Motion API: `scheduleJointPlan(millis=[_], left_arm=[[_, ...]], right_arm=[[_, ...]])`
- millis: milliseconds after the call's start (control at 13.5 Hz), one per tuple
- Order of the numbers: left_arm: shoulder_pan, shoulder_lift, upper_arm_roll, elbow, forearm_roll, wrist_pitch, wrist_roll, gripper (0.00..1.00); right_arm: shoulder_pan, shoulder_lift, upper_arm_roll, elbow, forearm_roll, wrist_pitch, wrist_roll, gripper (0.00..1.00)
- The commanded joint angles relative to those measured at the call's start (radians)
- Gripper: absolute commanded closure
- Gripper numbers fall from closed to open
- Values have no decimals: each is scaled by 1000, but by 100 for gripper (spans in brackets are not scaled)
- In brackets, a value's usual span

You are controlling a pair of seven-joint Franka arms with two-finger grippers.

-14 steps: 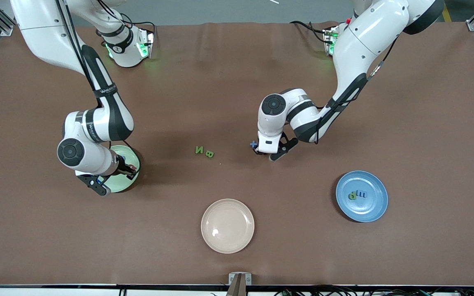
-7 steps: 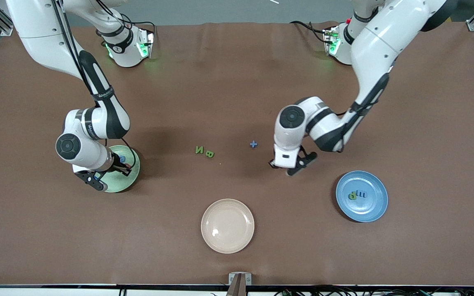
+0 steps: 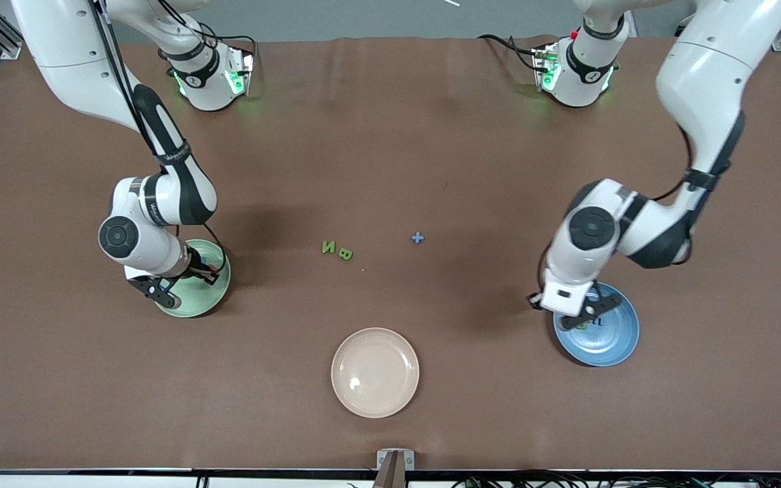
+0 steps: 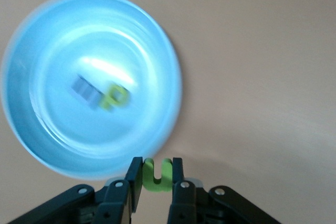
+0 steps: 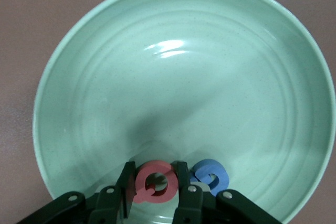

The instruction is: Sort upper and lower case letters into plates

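The blue plate (image 3: 617,341) lies toward the left arm's end of the table and holds a blue letter m (image 4: 86,91) and a green letter p (image 4: 114,96). My left gripper (image 3: 575,318) hangs over the plate's rim and is shut on a green letter u (image 4: 157,174). The mint green plate (image 3: 206,298) lies toward the right arm's end of the table. My right gripper (image 3: 180,285) is low over it, shut on a red letter Q (image 5: 154,183). A blue letter (image 5: 210,176) lies in the mint plate (image 5: 184,77) beside the Q.
A green N (image 3: 329,247) and a green B (image 3: 345,254) lie side by side mid-table. A small blue plus sign (image 3: 417,237) lies beside them toward the left arm's end. A cream-beige plate (image 3: 375,372) sits nearer the front camera.
My left arm has swung from beside the blue plus sign to over the blue plate's rim, carrying the green u. My right gripper has shifted only slightly over the mint plate.
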Motion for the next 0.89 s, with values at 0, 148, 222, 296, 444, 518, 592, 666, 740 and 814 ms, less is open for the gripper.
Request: scheduleJointPlan(millis=[0, 148, 222, 296, 444, 518, 592, 666, 740, 814], left_arm=[[77, 22, -10, -11, 8, 40, 110, 96], [108, 45, -8, -16, 10, 75, 122, 84], [121, 49, -7, -19, 15, 77, 130, 73], [137, 54, -8, -25, 15, 77, 137, 44], [138, 46, -10, -41, 16, 79, 137, 0], [134, 42, -10, -44, 15, 79, 131, 0], [128, 39, -21, -47, 12, 77, 118, 0], [131, 37, -53, -51, 10, 71, 107, 0], [132, 37, -80, -56, 8, 68, 81, 0], [128, 37, -108, -59, 8, 66, 35, 0]], right_arm=[[-18, -45, 16, -46, -2, 10, -10, 91], [-18, -48, 16, -39, 0, -1, -11, 48], [-18, -49, 16, -36, 0, -2, -11, 5], [-18, -55, 16, -29, 0, -15, -13, 0], [-17, -66, 16, 33, 0, -112, -11, 0], [-12, -71, 16, 76, 0, -187, -1, 0], [-4, -74, 17, 119, 3, -250, 5, 0], [5, -79, 20, 133, 9, -274, 19, 0], [28, -85, 20, 133, 33, -274, 57, 0], [67, -88, 19, 133, 49, -271, 96, 0]])
